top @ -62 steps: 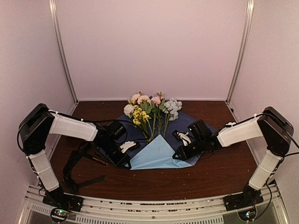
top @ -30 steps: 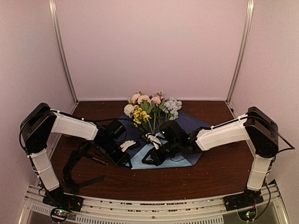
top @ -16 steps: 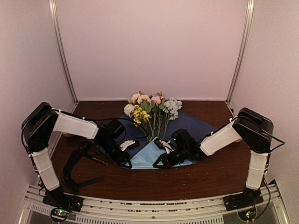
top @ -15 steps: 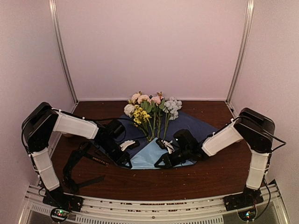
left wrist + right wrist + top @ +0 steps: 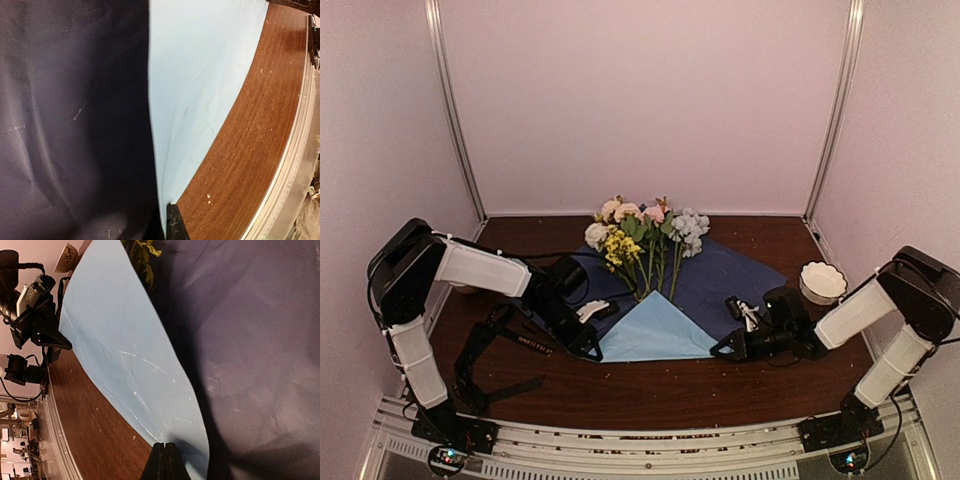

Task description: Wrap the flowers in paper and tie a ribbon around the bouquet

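Bowl (image 5: 822, 281) right of paper (image 5: 730, 280); ribbon (image 5: 525, 340) left of it.

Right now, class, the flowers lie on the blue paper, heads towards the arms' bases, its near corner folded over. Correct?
No. The top external view shows the flowers lying on the paper with heads towards the back wall, away from the bases; the near corner is folded over.

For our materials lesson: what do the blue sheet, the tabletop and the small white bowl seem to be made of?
Blue sheet: likely thin matte paper; fine creases, lighter underside at the fold.
Tabletop: wood or wood-look laminate, slight sheen; brown grain streaks.
White bowl: perhaps glazed ceramic, possibly plastic; smooth, scalloped rim.
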